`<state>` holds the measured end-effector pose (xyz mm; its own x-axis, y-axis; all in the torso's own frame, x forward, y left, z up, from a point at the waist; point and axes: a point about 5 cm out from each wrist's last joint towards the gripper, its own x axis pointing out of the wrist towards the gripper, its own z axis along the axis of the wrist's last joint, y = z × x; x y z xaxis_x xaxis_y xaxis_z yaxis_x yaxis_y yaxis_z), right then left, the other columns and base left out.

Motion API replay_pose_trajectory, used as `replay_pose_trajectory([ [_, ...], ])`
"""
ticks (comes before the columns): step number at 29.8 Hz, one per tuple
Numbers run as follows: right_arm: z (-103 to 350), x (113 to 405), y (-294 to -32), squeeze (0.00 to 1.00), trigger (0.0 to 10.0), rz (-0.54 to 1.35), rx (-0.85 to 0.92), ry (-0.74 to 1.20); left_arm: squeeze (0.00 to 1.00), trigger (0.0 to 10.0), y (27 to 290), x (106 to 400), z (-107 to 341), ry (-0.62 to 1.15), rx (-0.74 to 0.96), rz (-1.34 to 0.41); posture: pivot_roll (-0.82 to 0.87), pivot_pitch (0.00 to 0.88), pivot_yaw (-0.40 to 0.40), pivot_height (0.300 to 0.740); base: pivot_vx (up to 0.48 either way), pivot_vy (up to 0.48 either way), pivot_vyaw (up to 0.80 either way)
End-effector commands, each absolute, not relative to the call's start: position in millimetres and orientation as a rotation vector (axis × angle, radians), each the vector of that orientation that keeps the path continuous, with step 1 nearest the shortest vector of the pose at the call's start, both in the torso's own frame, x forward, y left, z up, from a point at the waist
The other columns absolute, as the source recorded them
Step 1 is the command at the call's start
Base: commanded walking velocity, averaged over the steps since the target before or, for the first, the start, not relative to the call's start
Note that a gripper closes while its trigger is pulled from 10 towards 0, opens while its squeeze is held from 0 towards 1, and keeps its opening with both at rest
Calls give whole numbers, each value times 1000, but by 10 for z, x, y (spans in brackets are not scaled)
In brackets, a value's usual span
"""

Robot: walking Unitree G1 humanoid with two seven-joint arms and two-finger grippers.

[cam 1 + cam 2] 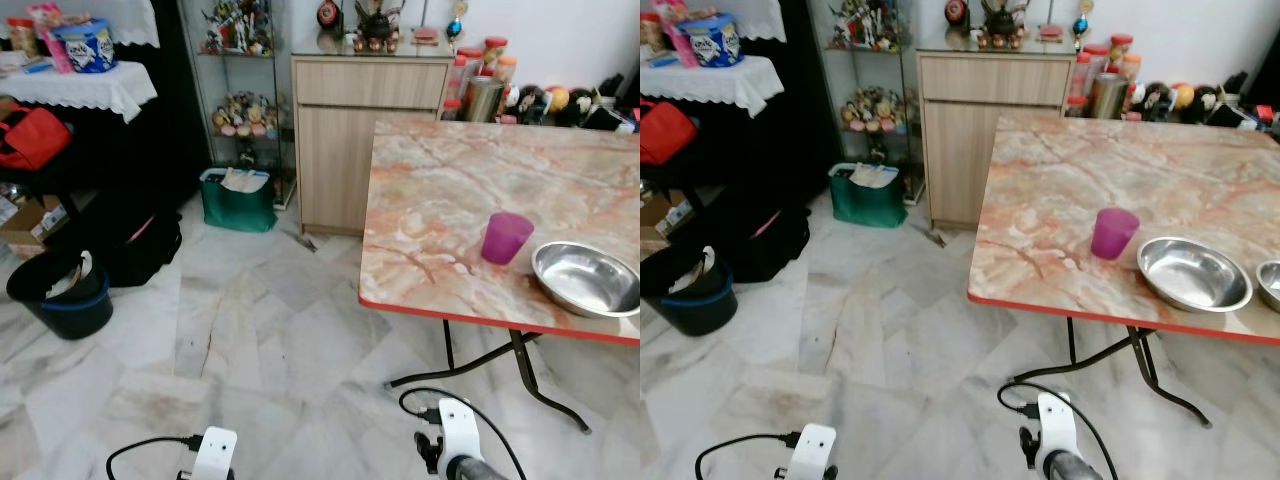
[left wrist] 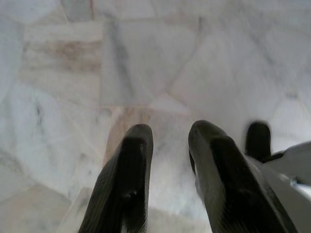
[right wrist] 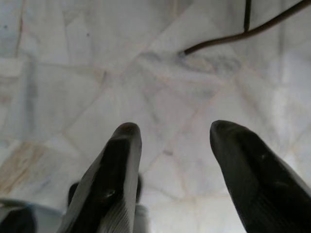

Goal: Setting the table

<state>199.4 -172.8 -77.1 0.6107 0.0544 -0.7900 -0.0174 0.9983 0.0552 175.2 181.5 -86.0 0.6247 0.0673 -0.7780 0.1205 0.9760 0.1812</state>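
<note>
A marble-patterned table (image 1: pixel 450 180) with a red edge stands ahead on my right. On it, near the front edge, a purple cup (image 1: pixel 506 237) stands upright beside a steel bowl (image 1: pixel 587 279). A second steel bowl (image 1: pixel 1271 283) sits at the far right. Both arms hang well above the floor. My left gripper (image 2: pixel 170 141) is open over marble tiles, with nothing between its fingers. Also open and holding nothing, my right gripper (image 3: pixel 172 136) hangs near the table's black leg (image 3: pixel 228 36).
A wooden cabinet (image 1: pixel 368 140) stands behind the table, with jars and bottles (image 1: pixel 480 85) beside it. A green bag (image 1: pixel 238 200), a black bucket (image 1: pixel 62 292) and dark bags lie at the left. The marble floor (image 1: pixel 270 340) lies open in front of me.
</note>
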Motion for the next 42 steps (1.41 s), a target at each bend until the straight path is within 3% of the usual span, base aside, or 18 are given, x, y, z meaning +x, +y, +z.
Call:
replay_pose_trajectory([
  [1,-758,2004,-1810,0,10000,18,40,913,0,10000,1776,1778,-854,894,219,-37,29,0,-53,740,0,-262,-731],
  [6,-758,2004,-1815,0,10000,20,32,914,0,10000,1780,1778,-854,893,217,-33,30,0,-54,740,0,-259,-719],
  [20,-758,1997,-1835,0,10000,17,24,910,0,10000,1760,1769,-859,893,217,-40,23,0,-53,740,0,-252,-69],
  [42,-750,2016,-1804,0,10000,39,-1,901,0,10000,1774,1809,-839,884,216,-35,27,0,-48,740,0,0,-101],
])
